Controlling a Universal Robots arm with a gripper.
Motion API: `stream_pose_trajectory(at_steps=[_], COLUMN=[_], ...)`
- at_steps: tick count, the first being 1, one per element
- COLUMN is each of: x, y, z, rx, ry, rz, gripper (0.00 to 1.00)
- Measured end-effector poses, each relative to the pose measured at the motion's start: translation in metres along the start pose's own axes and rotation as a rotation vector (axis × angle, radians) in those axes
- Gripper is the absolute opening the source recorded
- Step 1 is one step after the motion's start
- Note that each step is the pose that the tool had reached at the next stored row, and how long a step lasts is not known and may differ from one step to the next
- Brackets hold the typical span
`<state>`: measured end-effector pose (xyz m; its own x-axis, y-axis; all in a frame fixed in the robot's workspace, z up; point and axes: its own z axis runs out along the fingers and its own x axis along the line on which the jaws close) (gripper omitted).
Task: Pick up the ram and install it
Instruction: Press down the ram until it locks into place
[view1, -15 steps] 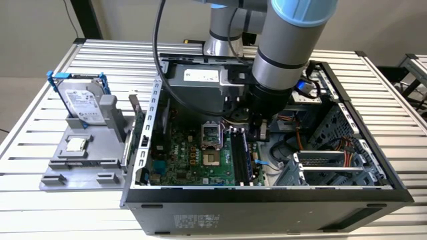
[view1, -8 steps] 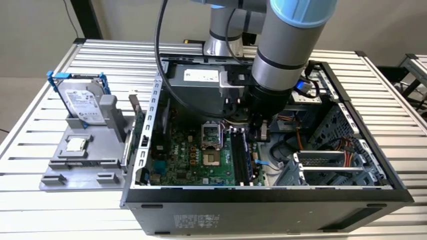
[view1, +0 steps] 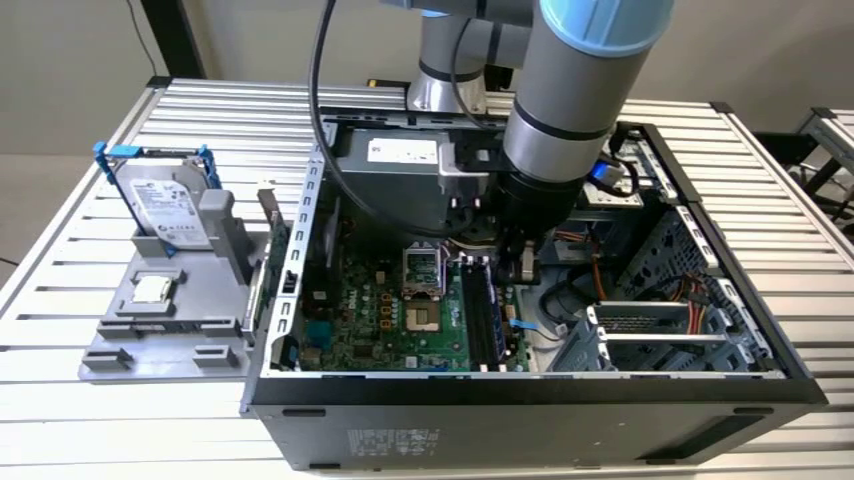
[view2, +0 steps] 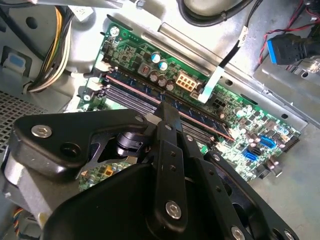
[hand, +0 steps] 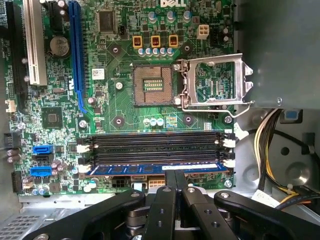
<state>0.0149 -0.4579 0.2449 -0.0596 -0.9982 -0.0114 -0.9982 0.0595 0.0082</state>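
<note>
The ram (hand: 140, 169) is a long narrow board with a row of dark chips. It lies seated in the outermost of the memory slots (hand: 155, 147) on the motherboard, between white end clips. My gripper (hand: 174, 172) stands right over the stick's middle, its two black fingers pressed together, tips at the board's top edge. In the second wrist view the fingers (view2: 167, 115) come down onto the ram (view2: 135, 86). In the exterior view the gripper (view1: 519, 268) reaches into the open computer case above the ram (view1: 495, 315).
An empty processor socket (hand: 151, 85) with its metal lid (hand: 215, 82) swung open lies beside the slots. Cable bundles (hand: 270, 145) run near the case wall. Outside the case, a grey fixture (view1: 167, 320) holds a hard drive (view1: 167, 205) and a small square chip (view1: 154, 288).
</note>
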Motion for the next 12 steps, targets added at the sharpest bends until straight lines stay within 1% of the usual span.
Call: stream_pose_trajectory(at_steps=[4, 8, 9, 12], x=[0.0061, 0.0129, 0.0144, 0.0161], y=[-0.0004, -0.0008, -0.0009, -0.0010], z=[0.0006, 0.0027, 0.0035, 0.0088], rx=[-0.0056, -0.0065, -0.0065, -0.0066], ry=[0.0005, 0.0006, 0.0006, -0.0020], rz=[0.000, 0.001, 0.002, 0.002], gripper=[0.00, 0.00, 0.00, 0.00])
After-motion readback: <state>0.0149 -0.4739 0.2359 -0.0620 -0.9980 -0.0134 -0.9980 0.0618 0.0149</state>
